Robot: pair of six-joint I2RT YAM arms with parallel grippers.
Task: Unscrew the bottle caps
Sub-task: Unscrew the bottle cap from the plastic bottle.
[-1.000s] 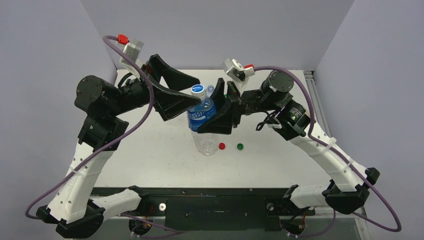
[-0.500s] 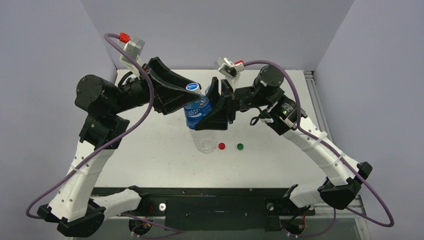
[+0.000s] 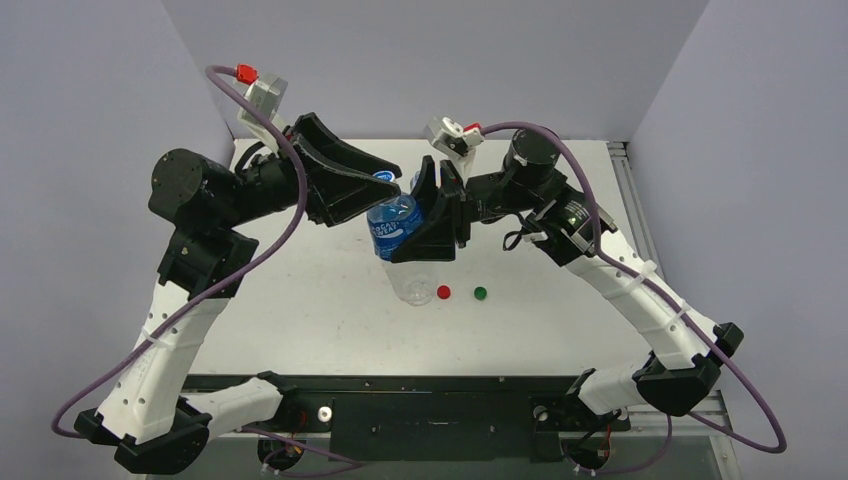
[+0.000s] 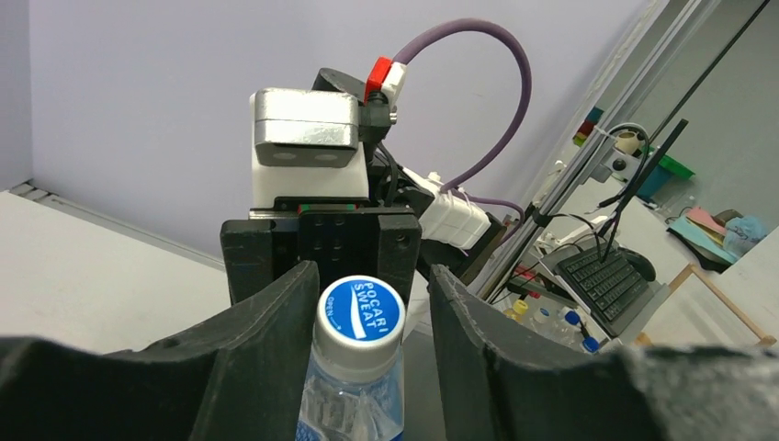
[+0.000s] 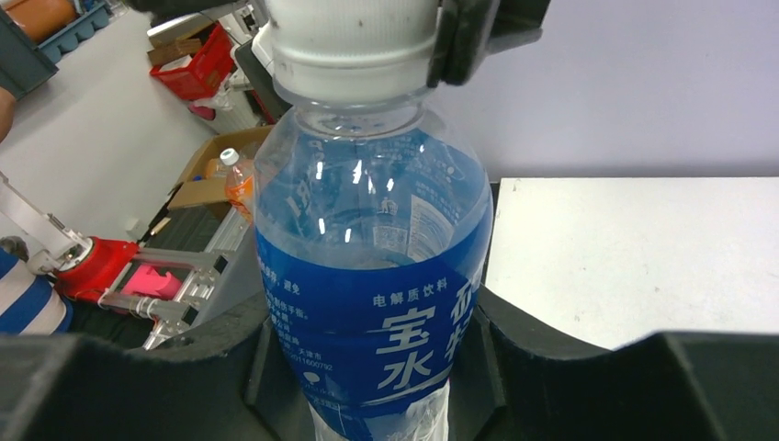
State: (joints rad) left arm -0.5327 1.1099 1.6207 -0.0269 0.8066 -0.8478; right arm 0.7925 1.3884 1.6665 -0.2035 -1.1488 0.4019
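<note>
Bracing the blue-labelled bottle (image 5: 367, 276) for its cap to be turned, the right gripper (image 5: 372, 331) has its jaws clenched on the label band, one finger on each side of the body. That low grip leaves the neck and shoulder free for the other arm. The left gripper (image 4: 372, 289) comes in from the opposite side, with its jaws bracketing the whitish-blue cap (image 4: 360, 310), which sits threaded on the neck. In the left wrist view one finger lies against the cap while a sliver of gap shows at the other. In the right wrist view a finger appears to touch the cap's skirt, so I cannot tell whether the left jaws are biting or only resting around it. The bottle is held up over the middle of the worktop (image 3: 300, 300), leaning slightly, and its base is clear of the surface. On the worktop well below it lie a loose red cap (image 3: 444, 292) and a loose green cap (image 3: 480, 293), apart from each other. Those two look finished, and this cap is likely the one in hand. A firm, centred pinch would matter before twisting, since a smooth, small cap can slip.
</note>
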